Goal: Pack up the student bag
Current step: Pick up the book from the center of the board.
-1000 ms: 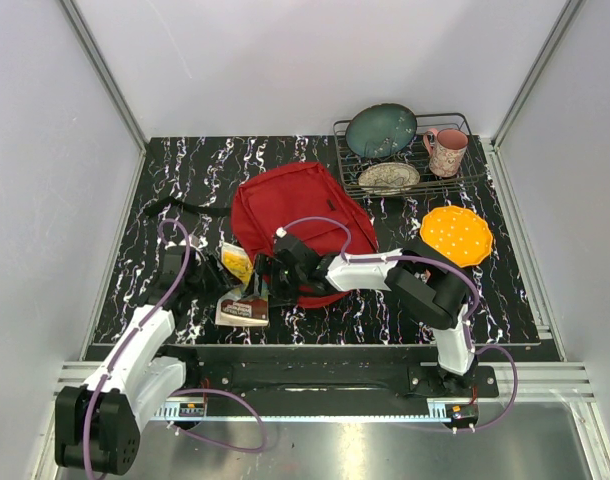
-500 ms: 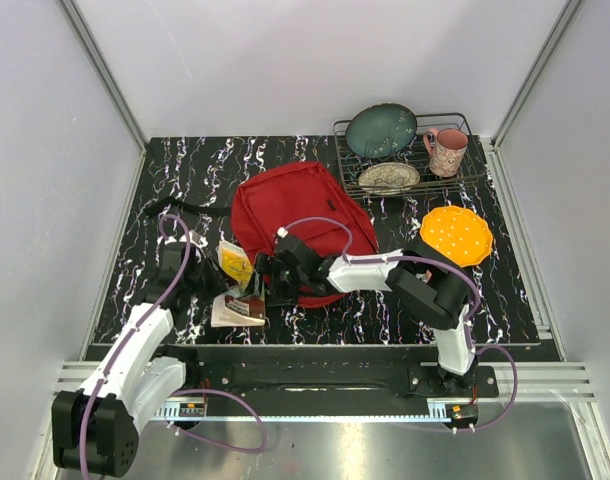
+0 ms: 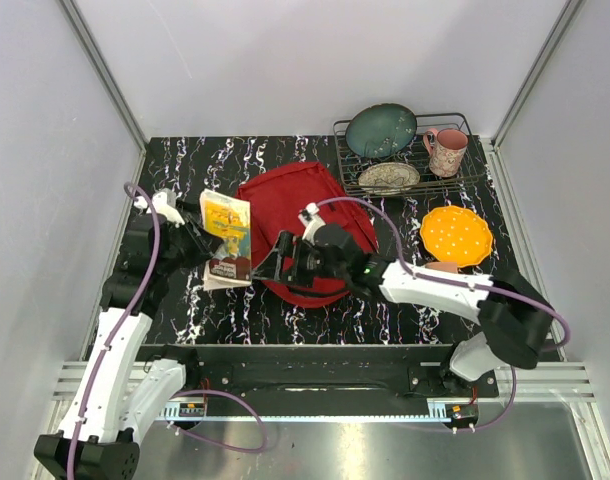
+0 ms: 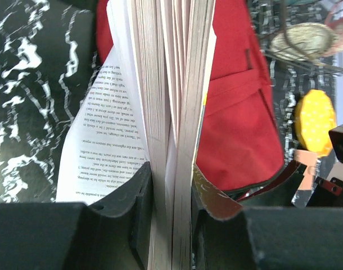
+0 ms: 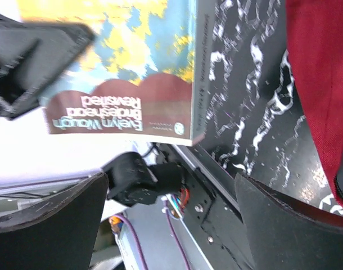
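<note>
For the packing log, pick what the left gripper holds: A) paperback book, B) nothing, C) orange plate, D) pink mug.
A: the left gripper is clamped on the page edges of the paperback book, beside the red backpack.

Book [image 3: 227, 238] newly aloft in left gripper [image 4: 172, 194]

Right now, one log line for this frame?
left hand: shut on book | right hand: open, beside student bag | book: outside bag
</note>
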`<state>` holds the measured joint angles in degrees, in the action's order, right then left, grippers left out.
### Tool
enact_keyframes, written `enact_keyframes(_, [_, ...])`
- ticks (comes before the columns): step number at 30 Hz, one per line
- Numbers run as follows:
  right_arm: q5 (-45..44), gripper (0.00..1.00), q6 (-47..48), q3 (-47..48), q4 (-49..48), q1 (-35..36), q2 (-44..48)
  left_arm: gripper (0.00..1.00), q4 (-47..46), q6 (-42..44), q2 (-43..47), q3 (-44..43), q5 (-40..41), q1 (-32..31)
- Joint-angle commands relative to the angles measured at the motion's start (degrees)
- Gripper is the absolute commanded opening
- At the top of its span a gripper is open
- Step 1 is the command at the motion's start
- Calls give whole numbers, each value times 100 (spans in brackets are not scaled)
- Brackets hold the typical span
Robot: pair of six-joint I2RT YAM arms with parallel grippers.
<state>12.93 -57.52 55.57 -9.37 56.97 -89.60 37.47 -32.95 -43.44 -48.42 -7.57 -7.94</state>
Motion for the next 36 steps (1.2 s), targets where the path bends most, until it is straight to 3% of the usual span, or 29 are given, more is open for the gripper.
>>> enact_keyframes(1, [200,100,-347,-406,-1108,-282,645,0,-864,-36,160,-440,-1077,12])
enact_keyframes(4, [376,100,-637,-731,-1680,-590,856,0,-1338,-237,204,-361,-1788,12])
enact_keyframes(11, [465,100,-726,-829,-1911,-889,831,0,-2928,-967,178,166,-3030,3])
enact_keyframes(25, [729,98,-989,-908,-2957,-986,470,0,-3860,-1337,-261,641,-4190,-76])
enact_keyframes(30, [711,73,-928,-978,-3071,-977,505,0,-3976,-1355,-297,720,-4200,-93])
enact_keyframes(31, [650,61,-885,-1004,-3045,-986,540,0,-3976,-1354,-305,729,-4174,-93])
enact_keyframes(32, [623,56,-867,-1022,-3036,-986,558,0,-3967,-1346,-297,747,-4147,-93])
enact_keyframes(34, [545,42,-805,-1057,-2913,-986,646,11,-3932,-1302,-297,756,-4060,-84])
enact_keyframes(36, [474,31,-770,-1092,-2808,-986,751,32,-3600,-1032,-305,659,-3902,-93])
